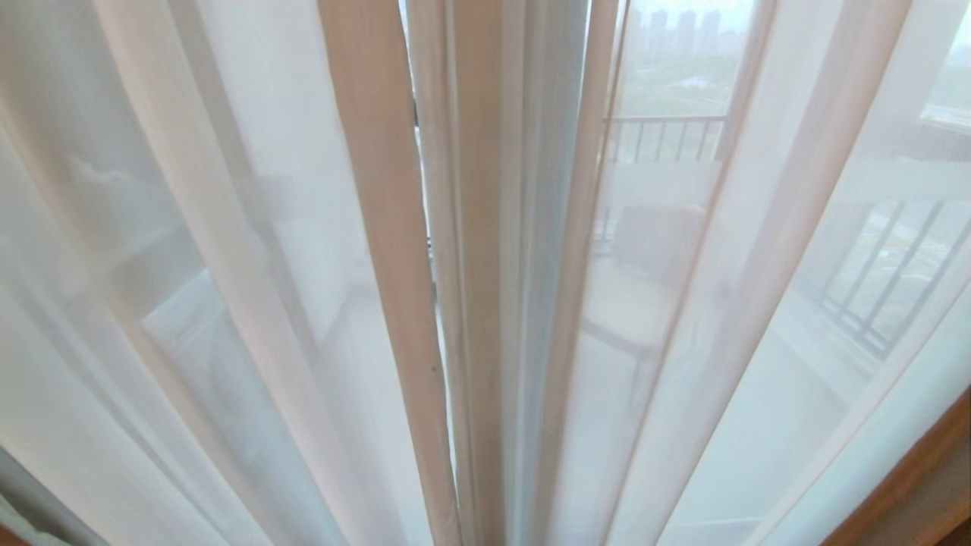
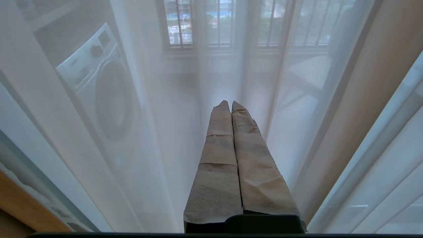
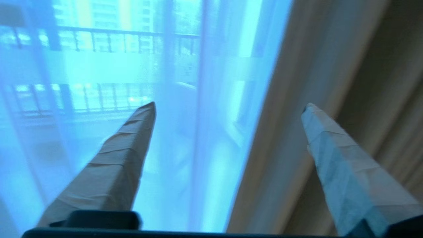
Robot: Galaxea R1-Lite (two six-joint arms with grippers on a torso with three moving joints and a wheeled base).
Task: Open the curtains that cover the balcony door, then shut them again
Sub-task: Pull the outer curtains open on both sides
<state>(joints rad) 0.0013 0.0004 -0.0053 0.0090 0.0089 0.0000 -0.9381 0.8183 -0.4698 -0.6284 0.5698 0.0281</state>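
Railing [image 1: 664, 136] and washing machine [image 2: 102, 92] blur behind sheer curtains [image 1: 250, 250].

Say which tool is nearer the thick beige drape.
Right, as far as the wrist views show. The right tool stands open, facing the beige drape beside the sheer curtain. The left tool, shut, faces only sheer fabric.

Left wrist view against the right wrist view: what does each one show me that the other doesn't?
Only the left wrist view shows a washing machine behind the sheer, and the left gripper with fingers pressed together, holding nothing. Only the right wrist view shows the right gripper with fingers spread wide and empty, and the heavier tan curtains in folds beside the sheer. Both look through the sheer white layer to a barred railing outside.
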